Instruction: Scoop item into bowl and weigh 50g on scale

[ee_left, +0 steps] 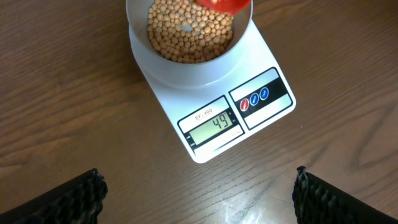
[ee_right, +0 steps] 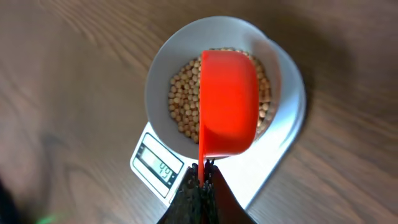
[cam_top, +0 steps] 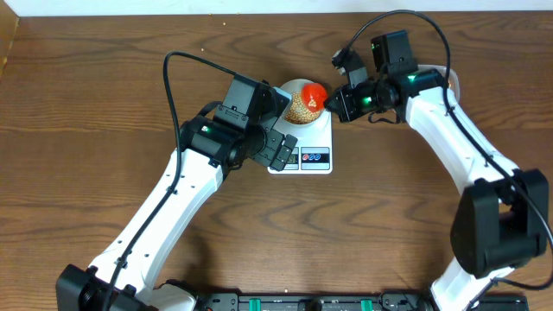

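The white scale (cam_top: 313, 149) stands mid-table with the pale bowl (cam_top: 289, 92) on it, holding many tan beans (cam_top: 296, 105). Its display (ee_left: 216, 126) reads 49; it also shows in the right wrist view (ee_right: 159, 165). My right gripper (ee_right: 203, 180) is shut on the handle of a red scoop (ee_right: 228, 102), held tipped over the bowl (ee_right: 163, 68) and its beans (ee_right: 184, 102). In the overhead view the scoop (cam_top: 314, 95) is over the bowl's right side. My left gripper (ee_left: 198, 193) is open and empty, hovering at the left edge of the scale (ee_left: 267, 59).
A white object (cam_top: 451, 79) is partly hidden behind the right arm at the back right. The wooden table (cam_top: 104, 112) extends to the left. Black cables loop above both arms.
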### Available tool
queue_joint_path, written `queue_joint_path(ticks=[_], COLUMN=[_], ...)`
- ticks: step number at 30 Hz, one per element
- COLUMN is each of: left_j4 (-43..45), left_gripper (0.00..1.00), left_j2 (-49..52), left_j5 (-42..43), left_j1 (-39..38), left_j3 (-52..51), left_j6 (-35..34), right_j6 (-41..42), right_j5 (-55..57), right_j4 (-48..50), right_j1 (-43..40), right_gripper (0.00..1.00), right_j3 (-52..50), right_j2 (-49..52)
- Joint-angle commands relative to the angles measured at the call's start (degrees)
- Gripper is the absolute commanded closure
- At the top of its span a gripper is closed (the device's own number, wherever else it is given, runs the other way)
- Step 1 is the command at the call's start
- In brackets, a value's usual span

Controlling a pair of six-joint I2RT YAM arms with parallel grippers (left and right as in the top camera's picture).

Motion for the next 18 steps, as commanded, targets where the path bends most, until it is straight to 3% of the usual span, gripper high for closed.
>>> queue_joint_path(ticks=[1, 18], left_j4=[-0.15, -0.15], left_gripper=[0.02, 0.02], left_j2=[0.35, 0.35], left_j5=[0.09, 0.09], left_j1=[0.22, 0.22], left_j3=[0.04, 0.04], left_j6=[0.35, 0.35], right_j6=[-2.1, -8.48], right_j5=[6.84, 12.13], right_j4=[-0.55, -0.85], right_j1=[2.08, 5.38], right_gripper=[0.99, 0.99], right_j3=[0.39, 0.37], right_j2=[-3.3, -3.85])
